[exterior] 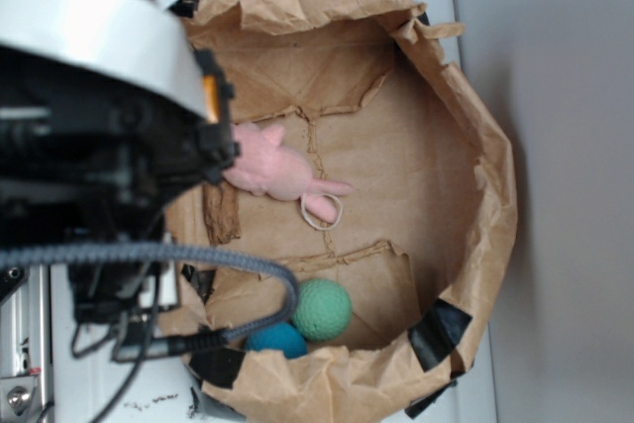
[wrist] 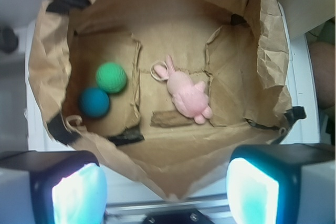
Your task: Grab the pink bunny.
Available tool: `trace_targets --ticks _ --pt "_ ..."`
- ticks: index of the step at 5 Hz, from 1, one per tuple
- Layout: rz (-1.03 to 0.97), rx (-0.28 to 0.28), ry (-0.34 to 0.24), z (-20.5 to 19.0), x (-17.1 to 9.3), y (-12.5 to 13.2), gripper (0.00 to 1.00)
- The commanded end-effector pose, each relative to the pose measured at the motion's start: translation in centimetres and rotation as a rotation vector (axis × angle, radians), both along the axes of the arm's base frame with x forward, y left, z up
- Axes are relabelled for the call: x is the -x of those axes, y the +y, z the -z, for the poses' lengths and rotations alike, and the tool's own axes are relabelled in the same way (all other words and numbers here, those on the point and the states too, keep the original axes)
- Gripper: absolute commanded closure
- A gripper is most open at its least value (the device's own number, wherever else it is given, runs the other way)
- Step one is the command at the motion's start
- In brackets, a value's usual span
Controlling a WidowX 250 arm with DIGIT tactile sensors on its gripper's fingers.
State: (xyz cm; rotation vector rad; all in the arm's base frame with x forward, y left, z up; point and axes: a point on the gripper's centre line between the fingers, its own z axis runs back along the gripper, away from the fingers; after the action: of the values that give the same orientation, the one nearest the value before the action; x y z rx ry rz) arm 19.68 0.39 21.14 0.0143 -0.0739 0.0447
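Pink bunny (wrist: 187,96) x1 lying mid-floor in paper bag (wrist: 273,56) | green ball (wrist: 111,77) x1, blue ball (wrist: 94,102) x1 touching | gripper (wrist: 165,190) hovering wide open, holding nothing

Pink bunny (wrist: 188,96), grn ball (wrist: 111,77), blue ball (wrist: 94,102).

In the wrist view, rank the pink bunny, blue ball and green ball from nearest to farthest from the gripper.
Measured from the gripper, jaws open at the bottom edge:
1. Pink bunny, centre of the bag floor, slightly right.
2. Blue ball, left side, touching the green one.
3. Green ball, left, just beyond the blue ball.
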Motion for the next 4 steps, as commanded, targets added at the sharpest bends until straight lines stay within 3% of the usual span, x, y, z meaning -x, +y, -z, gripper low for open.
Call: trace_targets --ticks 1,2,4 --pt "0.104 -0.074 0.007 -1.0 -2.7 0.8 0.00" --pt "0.149 -0.069 -0.021 0.0 -3.6 0.4 0.00" --pt "0.149 -0.069 -0.021 0.0 -3.6 0.4 0.00"
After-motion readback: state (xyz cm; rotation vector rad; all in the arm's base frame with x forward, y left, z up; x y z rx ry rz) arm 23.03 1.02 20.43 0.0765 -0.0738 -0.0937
